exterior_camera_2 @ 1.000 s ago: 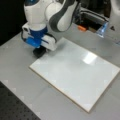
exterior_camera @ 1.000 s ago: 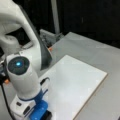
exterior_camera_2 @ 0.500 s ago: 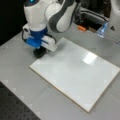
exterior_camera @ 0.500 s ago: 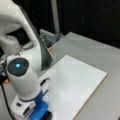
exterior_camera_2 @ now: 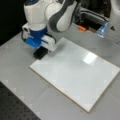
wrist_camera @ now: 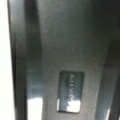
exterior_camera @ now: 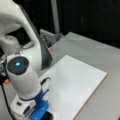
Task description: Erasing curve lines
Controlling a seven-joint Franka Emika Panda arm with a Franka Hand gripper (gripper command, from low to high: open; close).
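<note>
The gripper (exterior_camera_2: 40, 52) is low at the corner of the board (exterior_camera_2: 75, 72) on a front view's left, with a black block, probably an eraser (exterior_camera_2: 40, 53), under it. I cannot tell how far the jaws are open. I judge the risk is that the block wipes beside the marks, because the curve lines do not show on the board in any view; only a glare spot (exterior_camera_2: 89, 58) shows. The wrist view shows only a dark surface with a small label (wrist_camera: 70, 91)
</note>
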